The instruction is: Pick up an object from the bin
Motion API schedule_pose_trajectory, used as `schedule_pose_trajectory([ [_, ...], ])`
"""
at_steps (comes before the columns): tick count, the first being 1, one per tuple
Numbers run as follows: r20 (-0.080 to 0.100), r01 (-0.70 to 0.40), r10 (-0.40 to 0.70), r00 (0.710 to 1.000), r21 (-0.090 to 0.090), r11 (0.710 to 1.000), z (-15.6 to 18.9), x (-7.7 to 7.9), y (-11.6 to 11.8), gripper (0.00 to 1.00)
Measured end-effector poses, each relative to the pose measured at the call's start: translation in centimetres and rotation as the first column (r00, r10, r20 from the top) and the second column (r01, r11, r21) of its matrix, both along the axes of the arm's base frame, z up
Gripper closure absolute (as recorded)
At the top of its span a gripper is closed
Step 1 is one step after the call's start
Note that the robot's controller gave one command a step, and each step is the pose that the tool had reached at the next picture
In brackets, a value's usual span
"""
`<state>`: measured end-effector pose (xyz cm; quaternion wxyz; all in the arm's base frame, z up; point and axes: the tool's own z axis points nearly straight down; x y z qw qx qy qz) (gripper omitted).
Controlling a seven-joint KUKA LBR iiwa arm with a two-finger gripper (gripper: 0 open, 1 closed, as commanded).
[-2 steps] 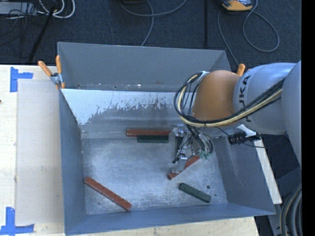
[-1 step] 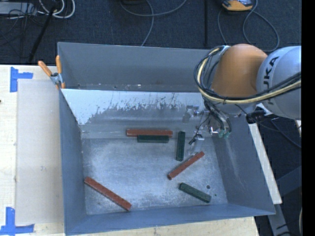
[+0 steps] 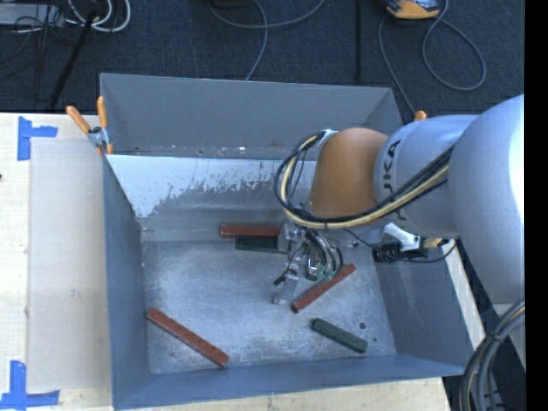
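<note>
My gripper [image 3: 282, 294] is low over the bin floor, right of the middle, under the orange wrist cover. A reddish-brown stick [image 3: 325, 286] lies slanted on the floor just to its right, its lower end close to the gripper's tip. Whether the gripper touches the stick can't be judged from this overhead angle. Behind the gripper, by the back wall, a second brown stick [image 3: 248, 229] lies flat with a short dark green block [image 3: 256, 244] right in front of it.
A long brown stick [image 3: 187, 337] lies slanted in the front left corner. A dark green block [image 3: 338, 335] rests near the front right. The arm comes in over the bin's right wall.
</note>
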<state>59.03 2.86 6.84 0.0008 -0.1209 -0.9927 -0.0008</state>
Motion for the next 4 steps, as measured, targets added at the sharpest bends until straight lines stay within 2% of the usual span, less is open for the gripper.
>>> schedule_pose_trajectory([
  [1,0.007,0.072,-0.072,0.997,-0.001,0.997,8.5,-3.1,-0.2,0.0],
  [2,0.001,0.199,-0.199,0.98,-0.003,0.98,4.6,-0.3,-4.9,0.0],
  [3,-0.005,0.447,-0.447,0.895,-0.003,0.895,0.0,-4.3,4.0,0.0],
  [4,0.006,0.356,-0.355,0.935,-0.005,0.935,0.2,-1.0,-5.4,0.0],
])
